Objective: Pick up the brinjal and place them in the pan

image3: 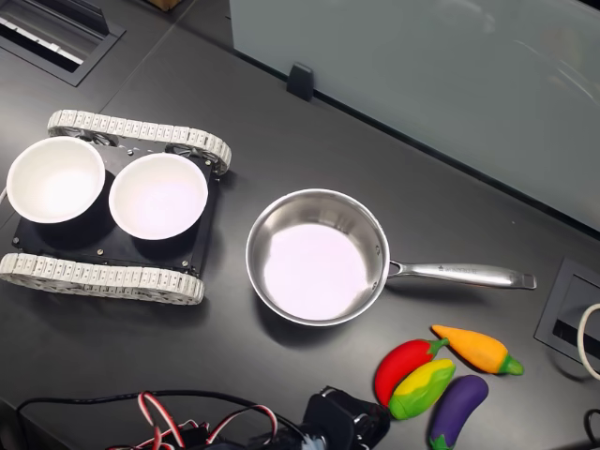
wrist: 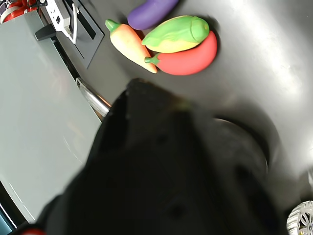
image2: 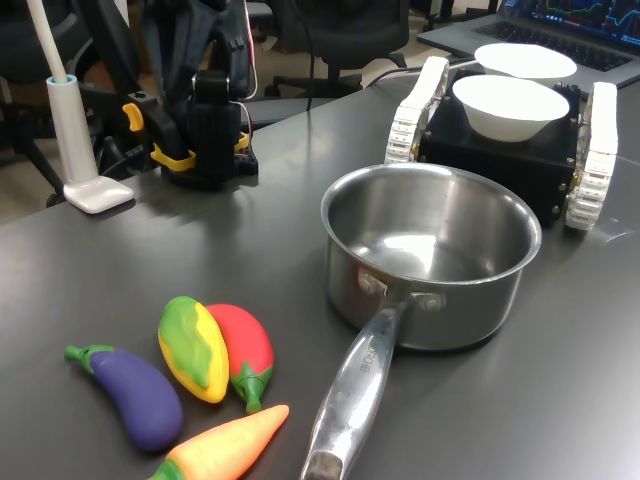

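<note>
The brinjal point(image3: 458, 409) lies in the second exterior view's lower right beside the chilli point(image3: 404, 366), the pan point(image3: 317, 256) waits empty mid-frame, and the claw is shut on nothing.

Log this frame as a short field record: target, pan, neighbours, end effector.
target: brinjal, lying on the table, untouched
pan: pan, empty, upright, handle toward the second exterior view's right
neighbours: pepper resting on the chilli; carrot next to them
end effector: closed, empty; a dark blur fills the wrist view
other: two white bowls on a tracked base
</note>
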Tool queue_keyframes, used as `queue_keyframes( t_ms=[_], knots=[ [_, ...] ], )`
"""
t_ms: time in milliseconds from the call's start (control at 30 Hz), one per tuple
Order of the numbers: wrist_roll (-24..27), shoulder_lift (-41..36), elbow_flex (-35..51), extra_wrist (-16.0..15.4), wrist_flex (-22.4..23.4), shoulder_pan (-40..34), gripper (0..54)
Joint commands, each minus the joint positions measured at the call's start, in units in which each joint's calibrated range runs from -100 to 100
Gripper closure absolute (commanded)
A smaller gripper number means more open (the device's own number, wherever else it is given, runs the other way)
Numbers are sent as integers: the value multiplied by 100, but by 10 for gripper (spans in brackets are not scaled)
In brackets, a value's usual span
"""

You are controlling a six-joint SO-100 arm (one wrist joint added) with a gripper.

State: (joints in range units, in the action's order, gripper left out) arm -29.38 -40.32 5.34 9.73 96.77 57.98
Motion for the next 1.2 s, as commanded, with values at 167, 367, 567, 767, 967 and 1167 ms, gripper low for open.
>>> queue_keyframes(
  t_ms=[167, 367, 567, 767, 967, 1167],
  knots=[
    [-474, 671, 952, -41, -376, 303, 528],
    [-806, 966, 979, -41, -368, 349, 528],
    [-1026, 1413, 1270, -41, -368, 372, 525],
    [-1236, 1970, 1706, -24, -342, 441, 508],
    [-1294, 2366, 2060, -32, -95, 579, 391],
    [-1602, 2703, 2251, -32, 59, 670, 309]
  ],
)
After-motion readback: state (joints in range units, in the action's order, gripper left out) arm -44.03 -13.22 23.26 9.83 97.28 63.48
